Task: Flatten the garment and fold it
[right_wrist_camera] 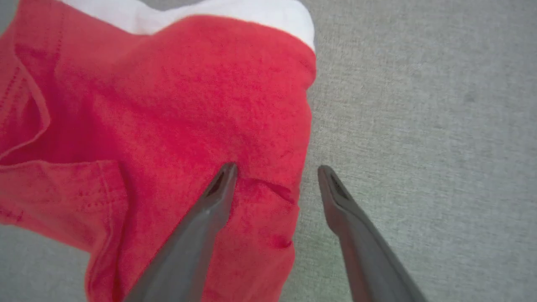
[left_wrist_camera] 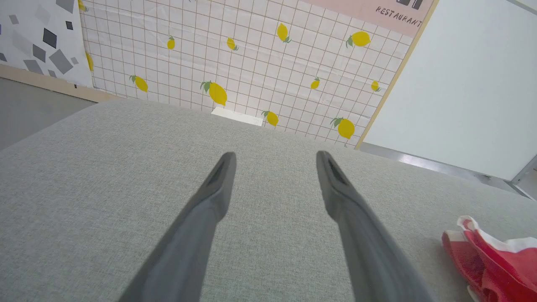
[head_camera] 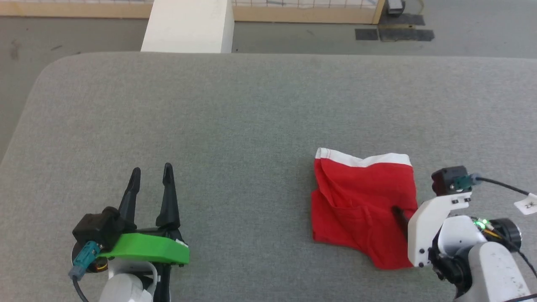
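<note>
- Garment (head_camera: 361,197), head view: compact red bundle on table (head_camera: 251,105), right side; looks folded, edges uneven, tidying left.
- Left wrist view: left gripper (left_wrist_camera: 275,154) fingers spread, empty, well apart from it.
- Right wrist view: right gripper (right_wrist_camera: 277,167) fingers apart, straddling its edge, gripping nothing.

So the left gripper (head_camera: 151,168) has long dark pointy fingers (head_camera: 169,197) on a bright green bracket (head_camera: 147,248); the right arm (head_camera: 495,268) gets a white bracket (head_camera: 428,226), black camera (head_camera: 447,179), teal plug (head_camera: 463,182), black cable (head_camera: 499,184).
</note>
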